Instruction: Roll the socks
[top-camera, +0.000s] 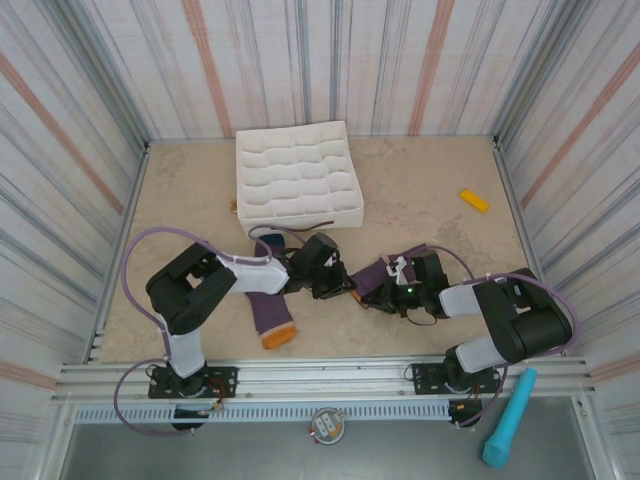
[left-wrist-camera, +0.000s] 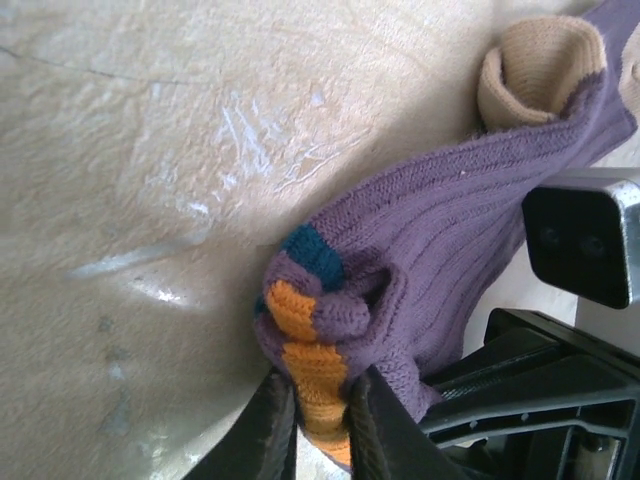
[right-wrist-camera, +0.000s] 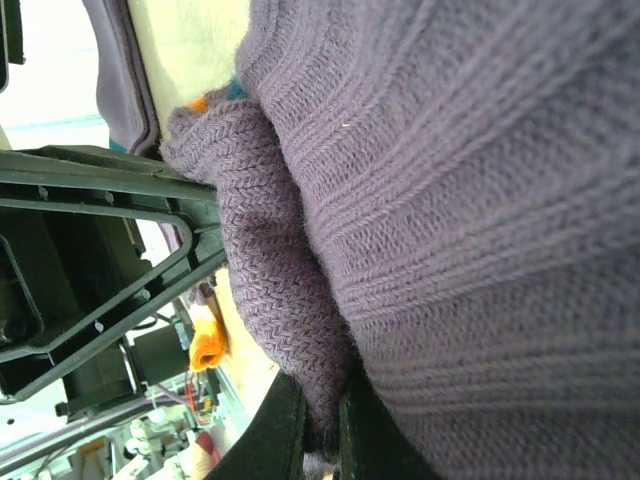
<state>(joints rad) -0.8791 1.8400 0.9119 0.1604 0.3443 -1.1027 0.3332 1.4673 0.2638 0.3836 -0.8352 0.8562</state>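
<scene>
Left claw is pinching the orange-striped toe end of the bunched sock; both fingers press on the knit from opposite sides. A teal patch sits just above the grip. The purple ribbed body runs away from the claw to an open cuff with a pale lining.

Right claw is pinching a fold of purple knit on the same sock, with its fingers closed on the fabric. The rest of the sock bulges beside them.

In the overhead view the bunched sock sits between the two claws, which face each other and almost touch. It rests on the table at front centre.

The flat sock lies to the left, partly under the left arm. Its orange toe points toward the near edge. It is apart from both claws.

A white tray with compartments stands just beyond the claws, toward the back wall. A small yellow item lies at far right, well apart from the socks. A blue-green cylinder lies off the table, near the base of the right arm.
</scene>
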